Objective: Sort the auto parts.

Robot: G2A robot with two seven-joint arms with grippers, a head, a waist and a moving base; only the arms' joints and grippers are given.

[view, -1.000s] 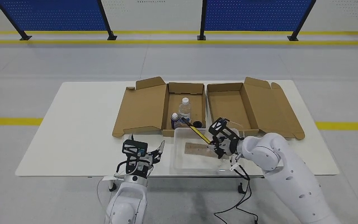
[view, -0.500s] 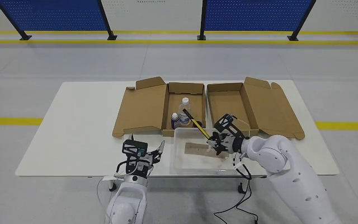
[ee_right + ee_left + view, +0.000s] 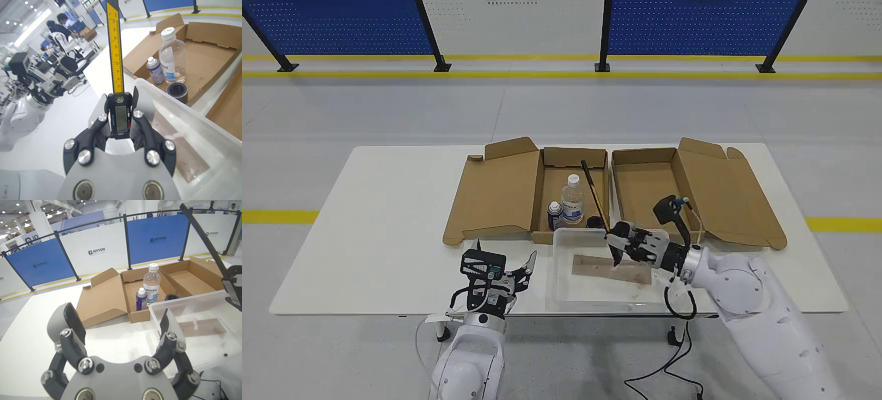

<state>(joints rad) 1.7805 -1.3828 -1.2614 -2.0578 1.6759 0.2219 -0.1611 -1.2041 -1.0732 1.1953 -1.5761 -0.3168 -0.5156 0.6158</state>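
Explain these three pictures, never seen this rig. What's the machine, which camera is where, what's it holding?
This is a two-armed robot sorting parts at a white table. The wide picture looks down from above its arms. The other two come from a camera on each wrist. On the table stand a clear plastic bin and two open brown cardboard boxes. The left box holds a clear plastic bottle, a small blue spray can and a black ring-shaped part. The right box stands beside it. The right fingers are shut on a digital caliper with a yellow scale. The left fingers are open, holding nothing.
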